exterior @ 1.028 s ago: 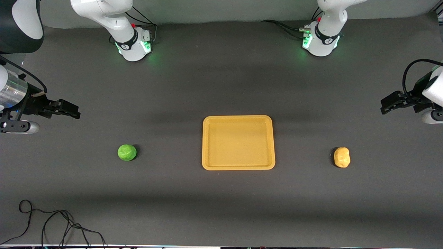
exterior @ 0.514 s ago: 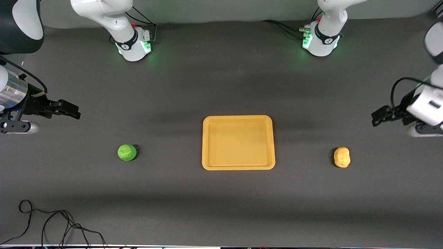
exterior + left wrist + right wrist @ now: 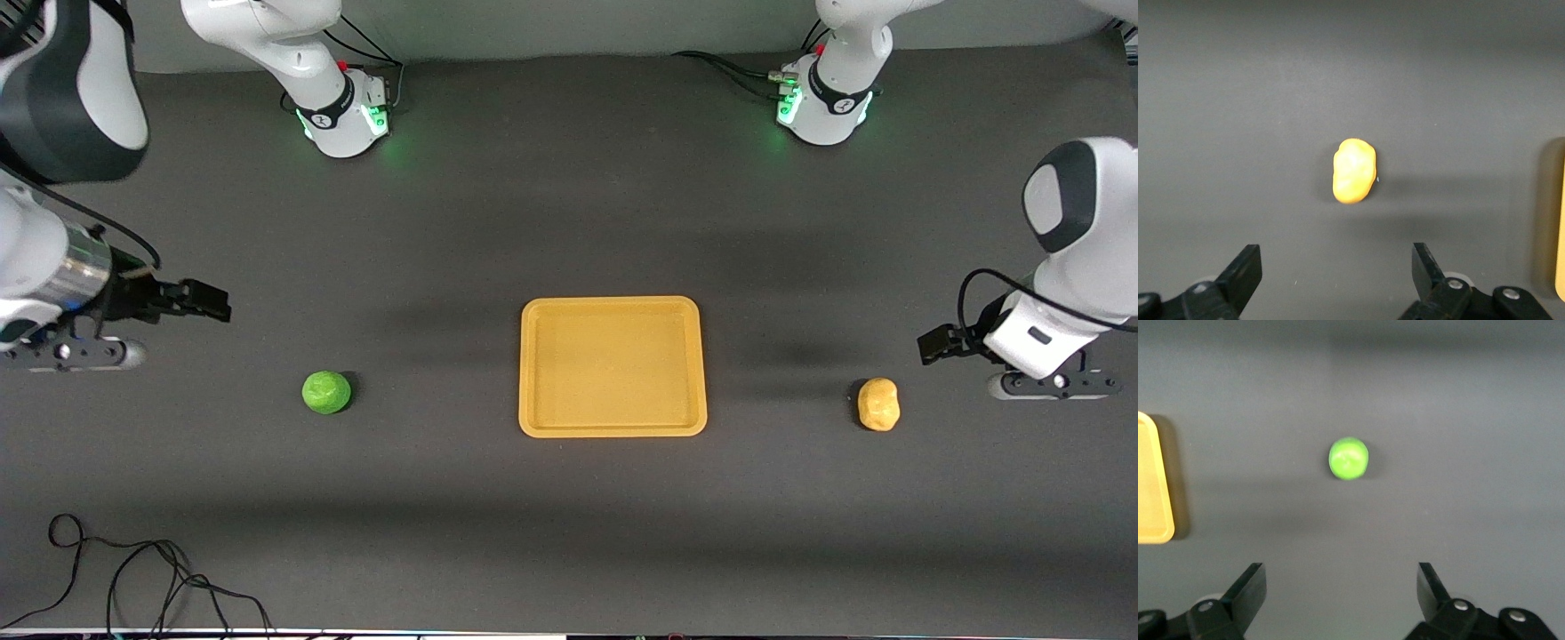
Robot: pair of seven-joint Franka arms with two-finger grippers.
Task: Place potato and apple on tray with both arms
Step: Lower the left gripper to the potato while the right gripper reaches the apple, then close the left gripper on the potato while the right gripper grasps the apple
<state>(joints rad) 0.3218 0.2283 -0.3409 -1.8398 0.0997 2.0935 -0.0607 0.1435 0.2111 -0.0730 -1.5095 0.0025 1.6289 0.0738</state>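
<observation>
The yellow-orange tray lies empty at the table's middle; its edge shows in the left wrist view and the right wrist view. The green apple sits toward the right arm's end, also in the right wrist view. The yellow-tan potato sits toward the left arm's end, also in the left wrist view. My right gripper is open and empty, up over the table beside the apple. My left gripper is open and empty, over the table close to the potato.
A loose black cable lies at the table's front edge toward the right arm's end. The two arm bases stand along the table's back edge.
My left gripper has swung down and inward toward the potato. My right gripper has shifted slightly toward the apple. Apple, potato and tray have not moved.
</observation>
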